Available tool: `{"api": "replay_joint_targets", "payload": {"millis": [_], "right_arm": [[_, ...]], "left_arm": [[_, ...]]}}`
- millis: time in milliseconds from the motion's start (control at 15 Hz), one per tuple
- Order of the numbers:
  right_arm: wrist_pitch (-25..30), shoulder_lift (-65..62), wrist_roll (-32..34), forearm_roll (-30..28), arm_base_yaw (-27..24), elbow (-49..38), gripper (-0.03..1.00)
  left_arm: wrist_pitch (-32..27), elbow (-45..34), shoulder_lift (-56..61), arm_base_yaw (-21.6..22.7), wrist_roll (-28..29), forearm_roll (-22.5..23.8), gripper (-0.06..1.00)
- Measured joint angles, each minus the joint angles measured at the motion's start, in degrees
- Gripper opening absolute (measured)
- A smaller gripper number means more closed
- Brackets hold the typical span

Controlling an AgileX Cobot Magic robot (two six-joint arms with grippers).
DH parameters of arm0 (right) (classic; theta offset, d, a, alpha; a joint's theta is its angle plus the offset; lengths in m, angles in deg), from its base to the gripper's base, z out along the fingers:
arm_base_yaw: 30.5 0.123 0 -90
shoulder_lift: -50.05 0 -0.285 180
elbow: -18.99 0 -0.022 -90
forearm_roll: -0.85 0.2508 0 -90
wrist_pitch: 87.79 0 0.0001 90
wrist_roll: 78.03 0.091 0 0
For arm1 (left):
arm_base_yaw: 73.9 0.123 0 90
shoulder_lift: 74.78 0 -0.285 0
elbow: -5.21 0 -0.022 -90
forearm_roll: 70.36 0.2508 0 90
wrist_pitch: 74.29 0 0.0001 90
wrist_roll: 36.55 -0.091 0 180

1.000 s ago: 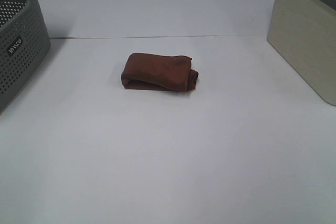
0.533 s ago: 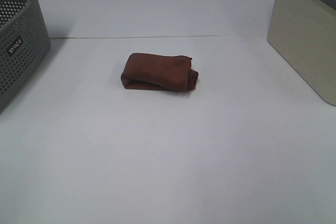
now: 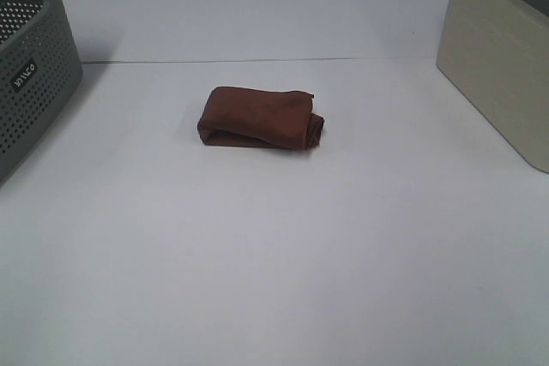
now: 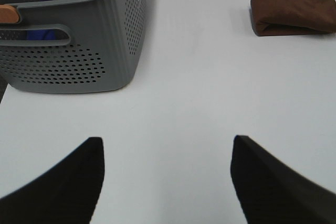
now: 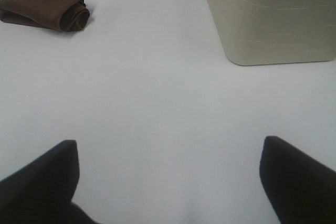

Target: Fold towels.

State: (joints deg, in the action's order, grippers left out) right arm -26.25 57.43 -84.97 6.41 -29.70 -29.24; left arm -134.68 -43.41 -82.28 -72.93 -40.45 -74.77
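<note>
Nearest you, the left claw and right claw both stand spread wide over the bare white surface, gripping nothing. Farther out, mid-surface, lies the folded maroon towel, between the grey basket and the beige bin.

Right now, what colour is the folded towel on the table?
Dark reddish-brown, plain with no pattern; the towel shows best in the exterior high view.

black tapered gripper fingers, matte
</note>
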Motion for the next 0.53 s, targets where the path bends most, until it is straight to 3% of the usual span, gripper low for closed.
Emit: {"api": "replay_joint_targets", "payload": {"millis": [533], "right_arm": [[0.0, 0.0, 0.0, 0.0, 0.0, 0.0, 0.88]], "left_arm": [[0.0, 0.0, 0.0, 0.0, 0.0, 0.0, 0.66]]}}
